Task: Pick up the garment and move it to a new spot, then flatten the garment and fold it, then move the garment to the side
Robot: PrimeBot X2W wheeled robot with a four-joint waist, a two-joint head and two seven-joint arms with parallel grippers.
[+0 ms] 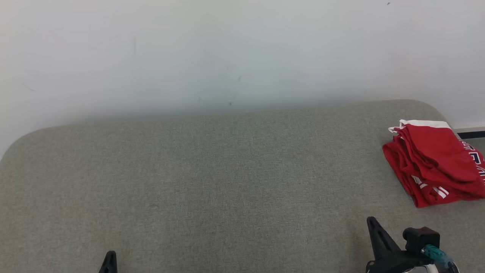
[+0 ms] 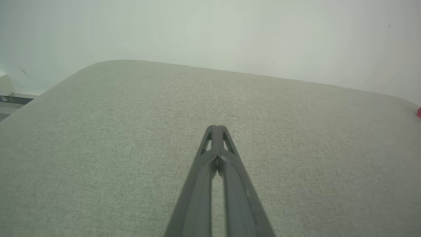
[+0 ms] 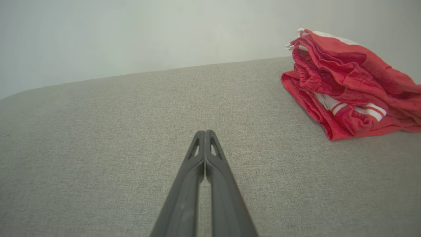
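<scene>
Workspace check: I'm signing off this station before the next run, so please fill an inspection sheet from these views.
Surface: grey-green fabric pad, smooth, rounded corners.
Job's things: red garment, white trim, folded bundle near the pad's right end.
Clutter: nothing seen.
Grippers: left gripper shut, empty; right gripper shut, empty, away from the garment.
Cables: teal cable at the right gripper's wrist camera.
Surroundings: pale wall behind the pad.

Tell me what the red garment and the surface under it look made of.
The red garment: thin mesh-like knit, probably polyester, matte; fine pitted texture and crumpled folds. The surface: grey-green woven upholstery cloth, matte; visible weave grain, rounded edge suggests padding.
</scene>
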